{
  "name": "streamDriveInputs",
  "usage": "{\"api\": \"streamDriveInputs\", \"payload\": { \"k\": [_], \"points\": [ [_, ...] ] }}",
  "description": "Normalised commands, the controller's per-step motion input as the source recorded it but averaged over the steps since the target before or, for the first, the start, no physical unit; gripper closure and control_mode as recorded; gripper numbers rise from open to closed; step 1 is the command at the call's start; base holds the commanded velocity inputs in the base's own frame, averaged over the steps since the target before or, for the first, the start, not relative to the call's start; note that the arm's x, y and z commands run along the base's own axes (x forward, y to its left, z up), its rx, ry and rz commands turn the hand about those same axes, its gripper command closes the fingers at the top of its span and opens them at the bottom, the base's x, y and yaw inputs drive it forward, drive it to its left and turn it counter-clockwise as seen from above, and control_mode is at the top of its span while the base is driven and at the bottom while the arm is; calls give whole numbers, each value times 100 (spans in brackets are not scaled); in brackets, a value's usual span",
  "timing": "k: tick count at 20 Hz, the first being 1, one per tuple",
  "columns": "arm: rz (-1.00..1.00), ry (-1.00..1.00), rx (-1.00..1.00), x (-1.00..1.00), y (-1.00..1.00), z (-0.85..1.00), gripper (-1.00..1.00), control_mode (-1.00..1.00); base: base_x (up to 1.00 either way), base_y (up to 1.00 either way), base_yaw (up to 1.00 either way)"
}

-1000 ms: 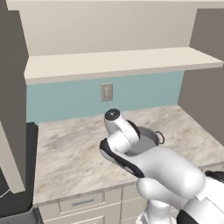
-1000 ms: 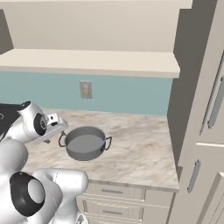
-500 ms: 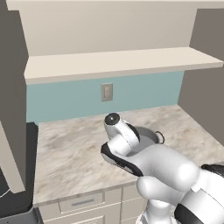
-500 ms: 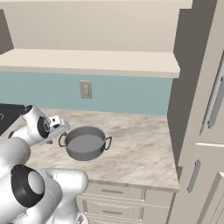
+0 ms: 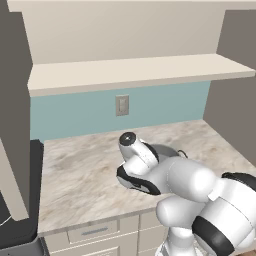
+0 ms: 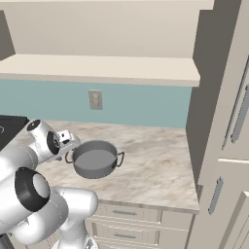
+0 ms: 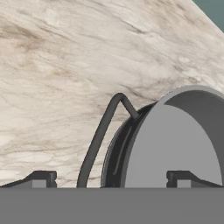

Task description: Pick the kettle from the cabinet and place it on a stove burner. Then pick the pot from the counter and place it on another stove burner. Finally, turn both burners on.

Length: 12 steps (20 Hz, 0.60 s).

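Wide shallow grey pot point(image 6: 95, 159) w/ 2 loop handles on marbled counter point(image 6: 155, 168); end effector point(image 7: 111, 178) released.

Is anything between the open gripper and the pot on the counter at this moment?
Nothing visible. In the hand view the gripper is open, its fingertips either side of the pot rim and near loop handle, with bare counter around.

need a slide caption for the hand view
Open gripper poised over the wide grey metal pot's dark loop handle on the marbled stone counter.
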Motion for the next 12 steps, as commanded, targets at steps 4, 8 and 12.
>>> {"api": "streamDriveInputs", "payload": {
  "k": [4, 8, 12],
  "points": [
    [0, 0, 0, 25, 0, -5, -100, -100, 0, 0, 0],
    [0, 0, 0, 20, 0, -9, -100, -100, 0, 0, 0],
    [0, 0, 0, 5, 0, -14, -100, -100, 0, 0, 0]
  ]
}}
